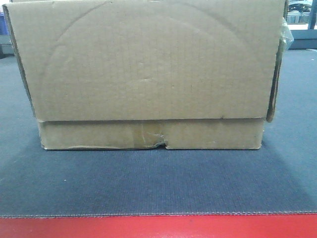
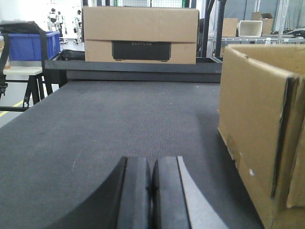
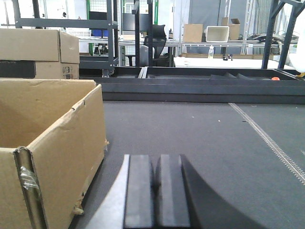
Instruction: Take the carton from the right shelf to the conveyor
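On the far left of our left wrist view we see a blue plastic bin [image 2: 29, 46] on a stand off the belt, with a yellow floor line below it. Across the far end of the belt sits a second cardboard box [image 2: 140, 34] with a dark printed panel on its front. Our left gripper [image 2: 152, 195] is low over the conveyor [image 2: 119, 124]; its two dark pads are pressed together with only a thin seam between them and nothing is caught there. It is clear of the carton [image 2: 252, 129], which stands just to its right on the belt, an end flap standing slightly ajar.

In the front-facing view the carton [image 1: 148, 64] fills most of the picture. It rests flat and upright on the dark grey woven conveyor [image 1: 158, 183], set back from the red strip [image 1: 158, 227] along the near edge. We can make out a faint arc crease across its face, and clear tape [image 1: 148, 135] with a torn patch at the middle of the lower seam.

In the right wrist view the carton [image 3: 52, 143] is on the left, its top open and its inside bare. Our right gripper [image 3: 155, 191] is just beside that box without touching it, pads closed flat against each other and empty. The belt [image 3: 200, 138] runs on to the right, crossed by a pale stitched seam [image 3: 269, 140]. Beyond it stand dark metal racks [image 3: 114, 28] and a white bin [image 3: 217, 33].
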`<state>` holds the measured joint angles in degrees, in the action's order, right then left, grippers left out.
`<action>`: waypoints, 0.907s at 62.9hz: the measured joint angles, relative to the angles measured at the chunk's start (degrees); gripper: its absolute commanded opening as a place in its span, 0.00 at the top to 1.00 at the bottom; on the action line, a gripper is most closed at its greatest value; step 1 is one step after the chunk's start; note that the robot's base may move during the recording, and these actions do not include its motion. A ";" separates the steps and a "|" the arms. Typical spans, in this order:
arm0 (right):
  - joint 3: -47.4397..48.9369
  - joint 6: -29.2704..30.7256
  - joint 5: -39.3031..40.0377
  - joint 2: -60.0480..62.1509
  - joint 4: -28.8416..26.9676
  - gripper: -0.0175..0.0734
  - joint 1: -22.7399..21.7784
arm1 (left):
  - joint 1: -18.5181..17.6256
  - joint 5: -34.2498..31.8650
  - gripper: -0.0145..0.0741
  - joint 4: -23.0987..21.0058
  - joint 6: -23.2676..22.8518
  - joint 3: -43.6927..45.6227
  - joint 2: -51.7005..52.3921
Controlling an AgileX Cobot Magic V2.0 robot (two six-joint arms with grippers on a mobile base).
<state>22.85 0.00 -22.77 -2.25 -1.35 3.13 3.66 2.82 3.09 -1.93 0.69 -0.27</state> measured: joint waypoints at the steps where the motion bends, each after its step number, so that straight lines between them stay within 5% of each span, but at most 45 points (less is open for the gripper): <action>1: 0.00 0.00 0.00 0.00 0.00 0.88 0.00 | 0.00 -0.01 0.83 0.00 0.00 -0.13 0.00; 57: 0.00 0.00 0.00 0.00 0.00 0.88 0.00 | 0.00 -0.63 0.83 -0.10 0.28 -0.76 0.00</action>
<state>22.85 0.00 -22.77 -2.25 -1.35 3.13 3.66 2.19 2.99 -1.65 -0.06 -0.27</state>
